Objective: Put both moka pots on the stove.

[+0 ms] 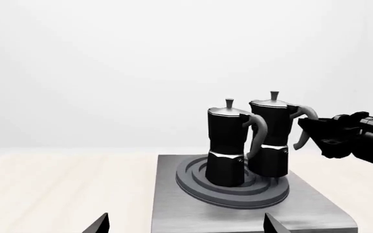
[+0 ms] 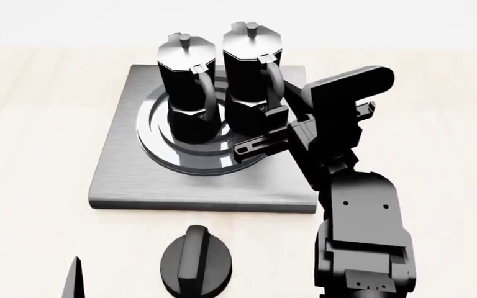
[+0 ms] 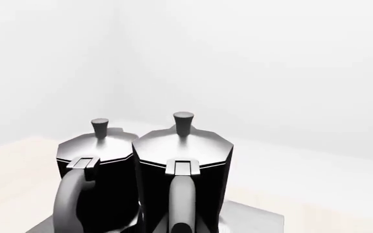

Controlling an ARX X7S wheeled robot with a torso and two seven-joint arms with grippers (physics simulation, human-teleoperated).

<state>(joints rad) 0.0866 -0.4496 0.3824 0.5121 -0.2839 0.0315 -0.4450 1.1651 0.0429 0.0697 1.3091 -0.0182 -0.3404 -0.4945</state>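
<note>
Both moka pots are upright side by side: the left pot on the burner rings of the stove [image 2: 122, 180] and the right pot [image 2: 251, 74] held just above them. My right gripper [image 2: 268, 129] is closed on the right pot's handle [image 2: 277, 84], with one finger on each side. The right wrist view shows that handle [image 3: 183, 204] dead centre, with the left pot [image 3: 99, 165] beside it. My left gripper [image 2: 27, 273] is open and empty, in front of the stove's left front corner. The left wrist view shows both pots [image 1: 228, 145] [image 1: 269, 138], the stove [image 1: 316, 204] and the right gripper [image 1: 316, 131].
A squat black round knob [image 2: 194, 261] sits on the pale wooden table [image 2: 31, 124] just in front of the stove's front edge. My right arm [image 2: 363, 230] reaches over the table to the stove's right front.
</note>
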